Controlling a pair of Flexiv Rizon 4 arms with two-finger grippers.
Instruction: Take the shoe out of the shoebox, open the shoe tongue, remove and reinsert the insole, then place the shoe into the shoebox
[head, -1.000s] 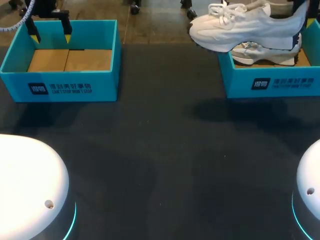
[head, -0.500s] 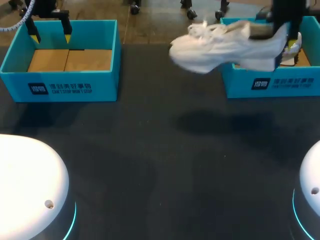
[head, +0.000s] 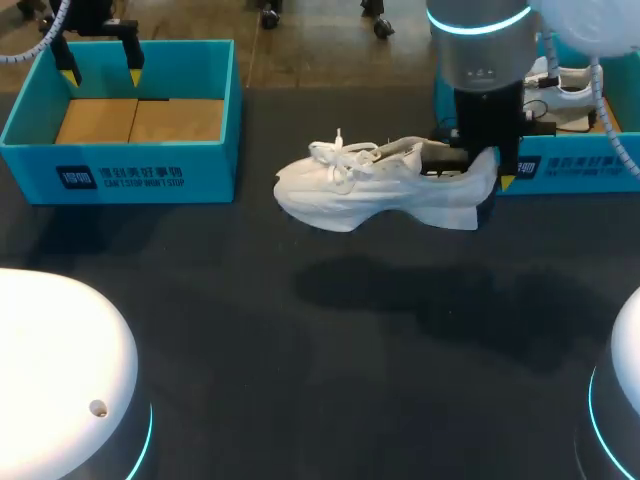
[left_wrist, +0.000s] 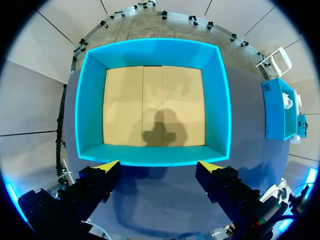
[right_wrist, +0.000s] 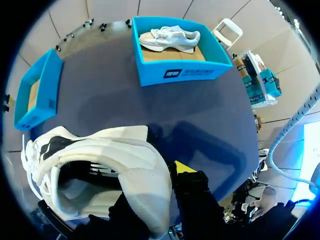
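A white shoe (head: 385, 185) hangs over the middle of the dark table, toe pointing left, its shadow on the mat below. My right gripper (head: 492, 168) is shut on its heel collar. In the right wrist view one yellow-tipped finger (right_wrist: 183, 167) lies outside the heel of the shoe (right_wrist: 100, 165) and the other is hidden inside it. Behind my right arm stands the right shoebox (head: 570, 168), with a second white shoe (head: 566, 84) in it. My left gripper (head: 100, 68) stands open over the near wall of the empty left shoebox (head: 120, 175).
The left shoebox (left_wrist: 152, 46) shows a bare cardboard floor ahead of my left gripper (left_wrist: 159, 167). From the right wrist, the right shoebox (right_wrist: 180, 72) with its shoe (right_wrist: 169, 39) and the left shoebox (right_wrist: 37, 95) stand at the table's far side.
My right arm has carried the shoe from above the right shoebox leftward and down, to over the table's middle. The left arm has not moved.
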